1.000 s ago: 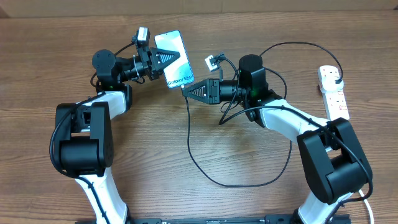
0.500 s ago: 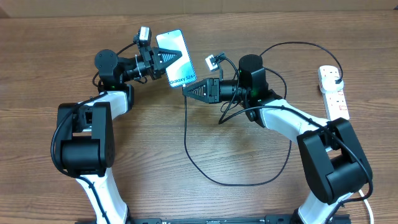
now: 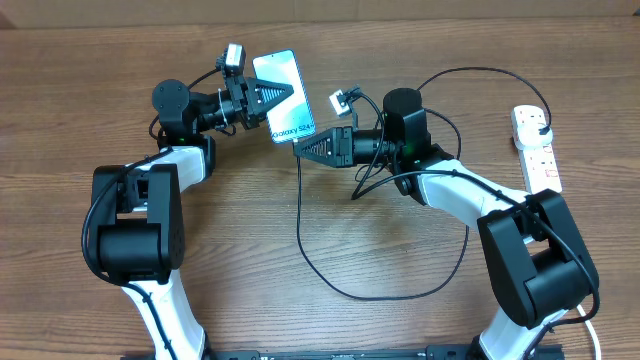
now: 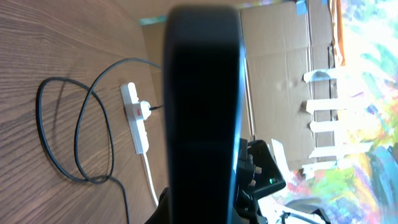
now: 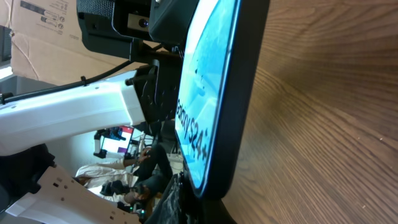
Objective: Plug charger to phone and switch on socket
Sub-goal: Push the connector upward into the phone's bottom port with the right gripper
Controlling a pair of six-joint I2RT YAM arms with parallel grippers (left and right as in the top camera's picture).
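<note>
My left gripper (image 3: 272, 96) is shut on the phone (image 3: 286, 74) and holds it above the table, its lit cyan screen facing up. My right gripper (image 3: 301, 146) is shut on the charger's connector tip, right at the phone's lower short edge; whether the tip is in the port is hidden. The black charger cable (image 3: 345, 292) loops over the table to its plug (image 3: 541, 126) in the white socket strip (image 3: 539, 164) at far right. The right wrist view shows the phone (image 5: 208, 93) at an angle just past my fingers (image 5: 202, 208). The left wrist view shows its dark back (image 4: 202, 106) and the strip (image 4: 137, 121).
The charger cable (image 4: 59, 134) lies in a wide loop on the wooden table between the two arms. The strip's white cord (image 4: 149, 180) runs off toward the table's near right. Cardboard boxes (image 4: 280, 43) stand beyond the far edge.
My left gripper has shifted the phone slightly to the right, toward the right gripper. The right gripper has stayed almost in place with the connector tip.
</note>
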